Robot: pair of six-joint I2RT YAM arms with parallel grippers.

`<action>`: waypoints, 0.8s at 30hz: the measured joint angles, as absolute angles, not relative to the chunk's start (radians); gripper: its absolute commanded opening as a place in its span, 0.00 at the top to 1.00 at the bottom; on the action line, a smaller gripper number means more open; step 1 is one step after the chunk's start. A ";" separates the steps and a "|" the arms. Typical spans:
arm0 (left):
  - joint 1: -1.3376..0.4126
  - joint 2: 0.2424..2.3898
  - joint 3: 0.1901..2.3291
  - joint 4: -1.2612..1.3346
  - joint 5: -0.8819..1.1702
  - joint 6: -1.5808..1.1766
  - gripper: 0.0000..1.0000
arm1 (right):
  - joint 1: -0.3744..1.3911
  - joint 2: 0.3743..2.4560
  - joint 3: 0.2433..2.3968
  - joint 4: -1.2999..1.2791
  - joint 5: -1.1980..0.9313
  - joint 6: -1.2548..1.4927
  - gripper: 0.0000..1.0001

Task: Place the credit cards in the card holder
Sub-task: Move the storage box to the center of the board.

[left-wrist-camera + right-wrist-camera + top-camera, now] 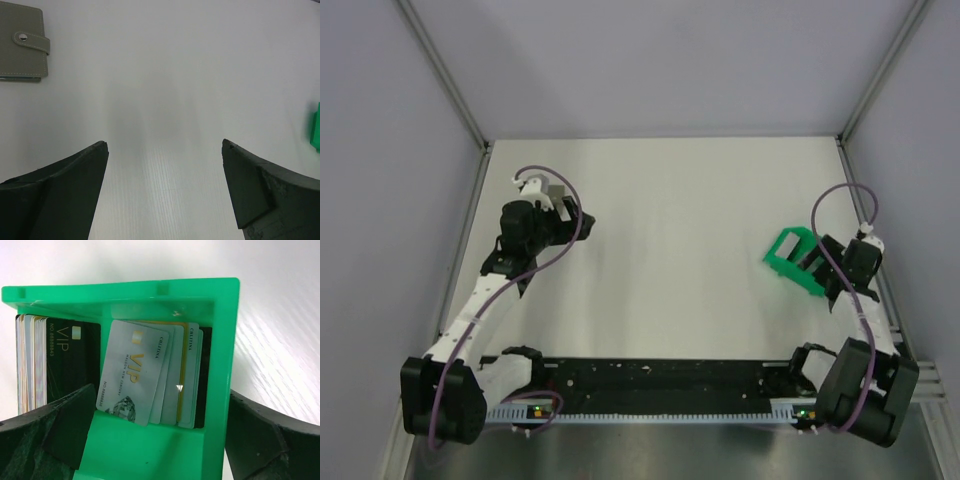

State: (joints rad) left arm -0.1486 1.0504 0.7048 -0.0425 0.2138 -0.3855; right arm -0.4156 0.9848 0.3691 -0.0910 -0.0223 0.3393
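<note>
Jaws on the left arm stand wide and empty over the white desk (175, 60). At the far left of their view lies the flat grey-green stitched card holder (22, 42), its snap strap fastened. Right jaws, equally wide and holding nothing, straddle the bright green plastic frame tray (120, 292), where the thin plastic credit cards (132, 375) sit fanned in two slots. Nothing looks done yet: every card I can see is in the tray, and the holder needs opening. Gold "VIP" shows on a pale grey card and on a black card (70, 355); smaller print reads roughly "MAISON NEW CENTURY".
</note>
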 measured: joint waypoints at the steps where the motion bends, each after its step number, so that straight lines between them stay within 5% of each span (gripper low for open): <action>1: -0.149 1.050 0.702 -0.037 0.219 -0.385 0.02 | -0.416 1.020 0.385 -0.081 -0.056 0.331 0.01; 14: -0.149 1.064 0.659 0.022 0.284 -0.381 0.02 | -0.283 1.433 0.699 -0.075 -0.321 0.234 0.01; 24: -0.149 1.066 0.660 0.019 0.245 -0.352 0.02 | -0.173 1.489 0.746 -0.062 -0.353 0.276 0.01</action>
State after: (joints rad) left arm -0.1486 1.0660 0.6598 0.0185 0.2455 -0.3519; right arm -0.1726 1.4895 0.7464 -0.0620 -0.3527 0.2760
